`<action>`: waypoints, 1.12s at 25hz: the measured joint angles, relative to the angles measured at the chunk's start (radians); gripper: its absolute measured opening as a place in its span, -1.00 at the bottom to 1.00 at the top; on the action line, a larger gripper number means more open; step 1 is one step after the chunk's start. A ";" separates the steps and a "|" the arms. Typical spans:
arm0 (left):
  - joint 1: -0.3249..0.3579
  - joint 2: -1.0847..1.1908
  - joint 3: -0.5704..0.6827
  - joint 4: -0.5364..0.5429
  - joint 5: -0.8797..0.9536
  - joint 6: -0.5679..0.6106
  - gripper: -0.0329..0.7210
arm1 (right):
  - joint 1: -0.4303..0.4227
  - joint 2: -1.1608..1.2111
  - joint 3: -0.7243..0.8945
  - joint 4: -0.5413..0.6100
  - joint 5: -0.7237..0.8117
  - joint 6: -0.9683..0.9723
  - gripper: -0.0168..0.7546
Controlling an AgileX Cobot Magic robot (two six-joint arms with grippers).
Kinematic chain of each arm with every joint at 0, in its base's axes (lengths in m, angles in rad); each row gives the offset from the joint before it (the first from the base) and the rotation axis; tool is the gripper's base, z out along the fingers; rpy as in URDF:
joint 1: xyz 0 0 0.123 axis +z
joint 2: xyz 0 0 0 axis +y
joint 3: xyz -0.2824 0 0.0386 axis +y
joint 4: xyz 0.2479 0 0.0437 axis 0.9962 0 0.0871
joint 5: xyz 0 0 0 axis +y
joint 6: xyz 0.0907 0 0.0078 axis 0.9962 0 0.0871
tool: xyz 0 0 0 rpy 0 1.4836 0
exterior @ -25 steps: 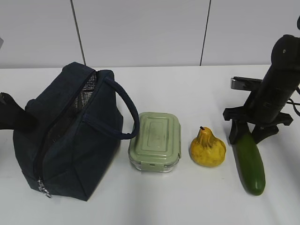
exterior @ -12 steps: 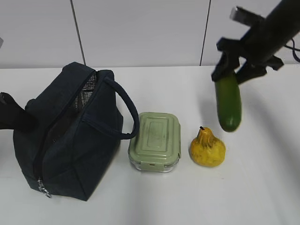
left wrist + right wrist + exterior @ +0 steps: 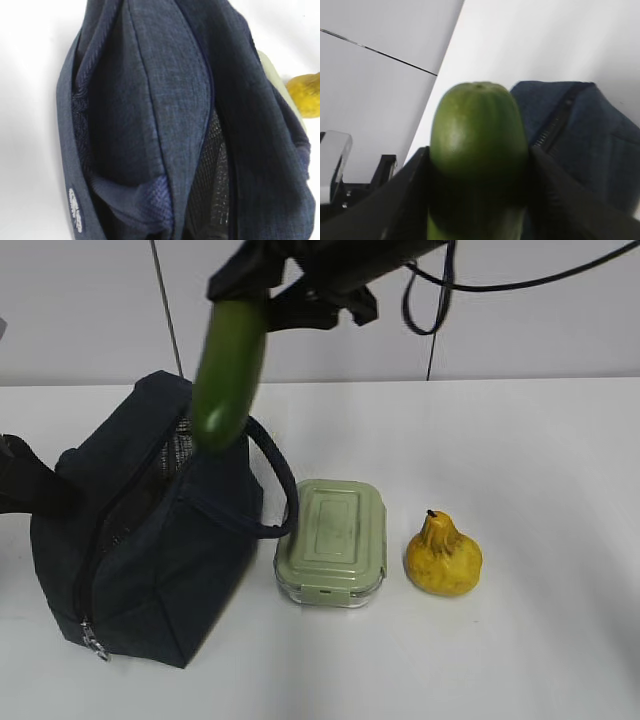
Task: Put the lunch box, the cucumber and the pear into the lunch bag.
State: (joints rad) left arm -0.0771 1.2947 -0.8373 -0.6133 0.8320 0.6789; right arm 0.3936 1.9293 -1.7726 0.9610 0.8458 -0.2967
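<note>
On white tabletop (image 3: 520, 660), backed by pale wall panels w/ dark vertical seams, sits the navy lunch bag (image 3: 150, 540), zip top open, mesh/foil lining visible inside, loop handle arched toward its right side. Lunch box (image 3: 332, 540) w/ sage-green lid stands just beside the bag, on the handle side, nearly touching the handle. Pear (image 3: 443, 555) sits upright beyond the lunch box, further from the bag, apart from both.

Right gripper (image 3: 262, 292) reaches across from upper right, above the bag. Its black fingers (image 3: 402, 195) are clamped on the cucumber's (image 3: 228, 375) upper end, one each side per right wrist view. Cucumber hangs near-vertical, slightly tilted, lower end over the bag's opening by the handle; contact w/ the bag cannot be told.

Left gripper: a dark arm part shows at the bag's left side in exterior view; fingers closed on the bag's left edge. Left wrist view shows only the bag fabric close up, w/ pear (image 3: 305, 92) at edge. Finger state there: closed.
</note>
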 joint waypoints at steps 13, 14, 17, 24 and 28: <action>0.000 0.000 0.000 -0.004 -0.001 0.000 -0.91 | 0.150 0.120 -0.001 0.018 -0.214 -0.144 0.07; 0.000 0.000 0.000 -0.004 -0.001 0.000 -0.91 | 0.150 0.131 -0.001 0.001 -0.204 -0.145 0.07; 0.000 0.000 0.000 -0.005 -0.001 0.000 -0.91 | 0.150 0.146 -0.001 -0.020 -0.178 -0.146 0.07; 0.000 0.000 0.000 -0.006 -0.002 0.000 -0.91 | 0.150 0.148 -0.001 -0.023 -0.126 -0.195 0.40; 0.000 0.000 0.000 -0.006 -0.004 0.000 -0.91 | 0.150 0.148 -0.001 -0.019 -0.097 -0.218 0.62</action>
State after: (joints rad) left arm -0.0771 1.2947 -0.8373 -0.6197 0.8279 0.6789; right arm 0.5440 2.0772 -1.7734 0.9422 0.7487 -0.5145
